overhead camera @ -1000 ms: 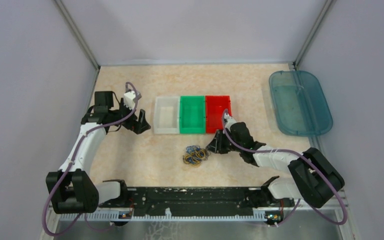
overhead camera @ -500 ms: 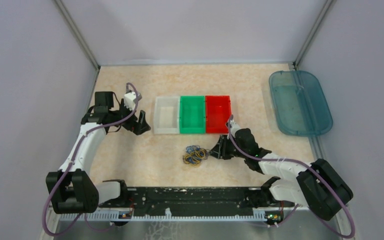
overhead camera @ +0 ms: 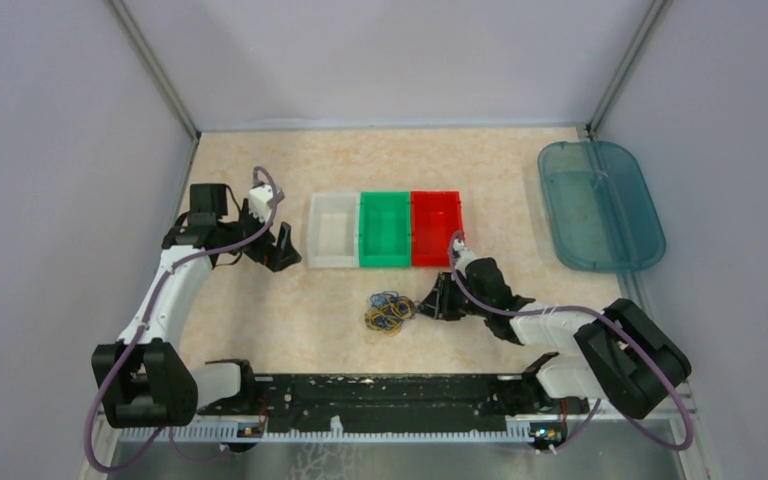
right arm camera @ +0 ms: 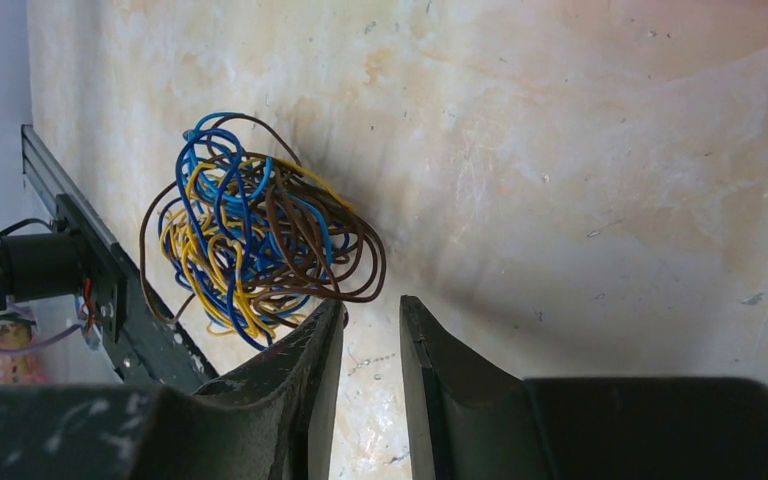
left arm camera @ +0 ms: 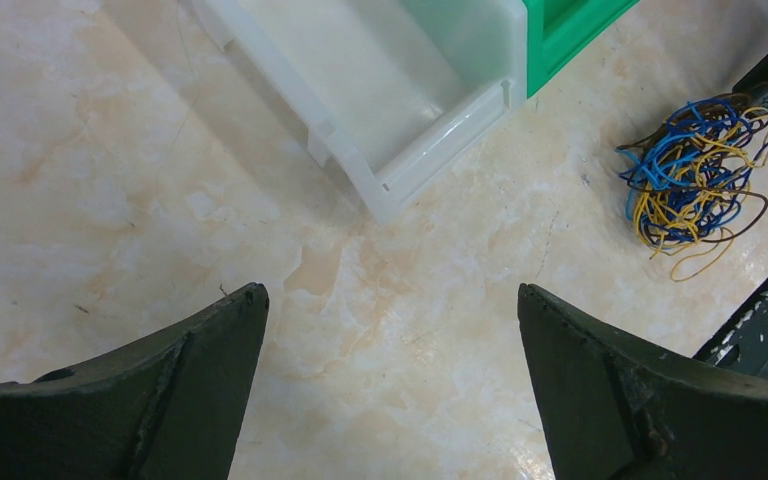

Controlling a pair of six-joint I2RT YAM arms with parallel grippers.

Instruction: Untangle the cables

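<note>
Change: over the last second the right hand (overhead camera: 426, 302) had come down from near the red bin (overhead camera: 434, 228) toward the table (overhead camera: 290, 310), closing in on the cables (overhead camera: 390, 311) from their 3 o'clock. The forearm swung out and back on the way.
Unchanged: the cables lay as before, and the left hand (overhead camera: 282, 250) had not shifted.
Meaning for task: judged an approach, not yet a pull. No strand had been drawn out, so the untangling looked unstarted.
Right hand state: the fingers stood a narrow slit apart with bare table in the gap and nothing grasped. A brown loop lay just beside one fingertip; whether they touched could not be told.
Left hand state: released, fingers spread wide and empty, parked at 9 o'clock of the white bin (overhead camera: 332, 230), well apart from the cables.
Cables, place: on the table at 6 o'clock of the green bin (overhead camera: 385, 229), between the bins and the arms' base rail.
Cables, look: one loose round nest of very thin curly wires in blue, yellow-orange and dark brown, their loops laced through one another. Brown loops strayed furthest on the right hand's side, and a yellow one trailed off the rim.
Risk (judgement): a wire this thin could slip the fingers, or a tug could drag the whole nest.
</note>
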